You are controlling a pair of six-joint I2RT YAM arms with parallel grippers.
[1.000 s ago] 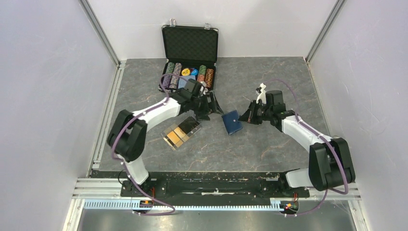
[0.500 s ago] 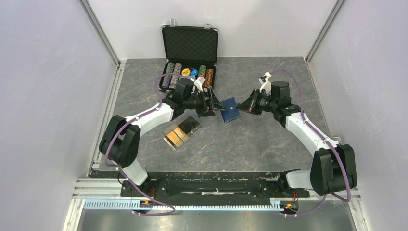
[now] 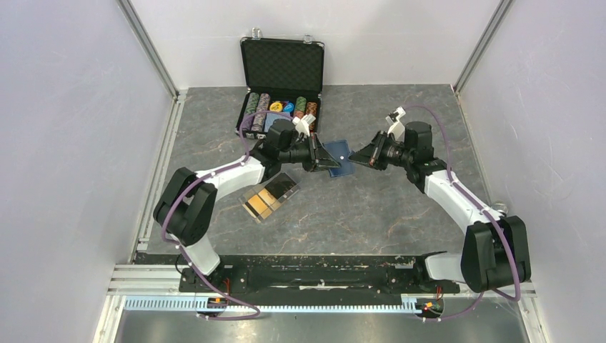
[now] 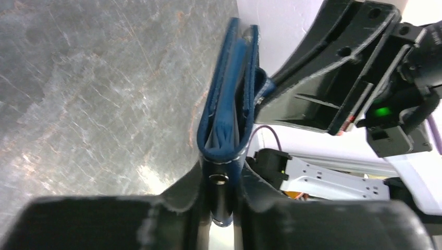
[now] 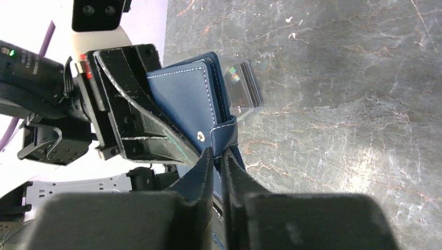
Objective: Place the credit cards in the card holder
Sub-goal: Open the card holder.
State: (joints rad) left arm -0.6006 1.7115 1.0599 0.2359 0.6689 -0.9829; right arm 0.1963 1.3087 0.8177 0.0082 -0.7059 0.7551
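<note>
The navy card holder [image 3: 339, 157] hangs above the table between my two grippers. My left gripper [image 3: 319, 157] is shut on its left end; in the left wrist view the folded holder [image 4: 229, 104] stands edge-on out of my jaws [image 4: 221, 179]. The right gripper [image 3: 359, 157] is shut on the holder's snap tab [image 5: 224, 136], pinched between its fingertips [image 5: 218, 153], with the navy cover [image 5: 185, 101] just beyond. The credit cards [image 3: 269, 195], gold-orange and dark, lie in a clear tray on the table below my left forearm.
An open black briefcase [image 3: 281, 68] with poker chips [image 3: 279, 111] stands at the back, close behind my left gripper. Aluminium rails [image 3: 161, 164] edge the grey marbled table [image 3: 371, 214] on the left and at the front, with walls on three sides.
The right gripper lifted the card holder off the table and carried it back and left. My left gripper swung over to it and shut on its left end.
</note>
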